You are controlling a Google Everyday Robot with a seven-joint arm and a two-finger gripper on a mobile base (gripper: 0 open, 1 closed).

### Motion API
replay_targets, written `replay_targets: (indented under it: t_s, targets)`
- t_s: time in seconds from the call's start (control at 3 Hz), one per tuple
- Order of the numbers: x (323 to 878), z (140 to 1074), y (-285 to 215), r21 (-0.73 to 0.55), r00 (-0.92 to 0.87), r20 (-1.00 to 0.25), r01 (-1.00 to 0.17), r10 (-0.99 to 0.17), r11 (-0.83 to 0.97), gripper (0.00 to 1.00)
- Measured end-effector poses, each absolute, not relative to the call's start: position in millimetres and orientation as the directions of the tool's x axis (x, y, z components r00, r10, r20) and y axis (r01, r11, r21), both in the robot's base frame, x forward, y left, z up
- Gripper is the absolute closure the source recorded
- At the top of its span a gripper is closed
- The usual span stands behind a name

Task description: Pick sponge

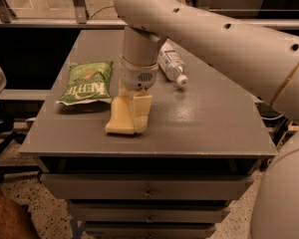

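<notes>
Pale-yellow soft rectangular sponge (117, 119) lies mid-frame on the grey desk (204, 126), seemingly touching the white hand (133, 116) on its frame-left side, long axis toward the camera. I cannot tell the hand's grip.

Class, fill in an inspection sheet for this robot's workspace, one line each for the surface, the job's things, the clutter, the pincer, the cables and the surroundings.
Surface: grey tabletop, flat, no spills seen.
Job's things: pale yellow sponge near the front edge, just right of the bag.
Clutter: green snack bag lying flat at the left; plastic bottle on its side behind the arm.
Pincer: pincer lowered to the tabletop, right at the sponge; contact cannot be judged.
Cables: some seen beyond the table and at its right.
Surroundings: drawers under the tabletop; speckled floor below.
</notes>
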State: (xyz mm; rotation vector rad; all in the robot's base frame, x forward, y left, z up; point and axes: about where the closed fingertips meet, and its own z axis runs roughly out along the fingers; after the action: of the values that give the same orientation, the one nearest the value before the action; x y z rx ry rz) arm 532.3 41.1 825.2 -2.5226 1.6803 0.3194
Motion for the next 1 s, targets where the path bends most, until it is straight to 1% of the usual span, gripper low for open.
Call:
replay_targets:
  t_s: [0.33, 0.67, 1.0]
  targets:
    - [531, 824, 41, 0.039, 0.365, -0.229, -0.923, -0.902, -0.383, 0.48]
    - [536, 840, 30, -0.002, 0.35, -0.22, -0.934, -0.911, -0.358, 0.72]
    - [544, 876, 10, -0.091, 0.326, -0.214, -0.945, -0.921, -0.313, 0.95]
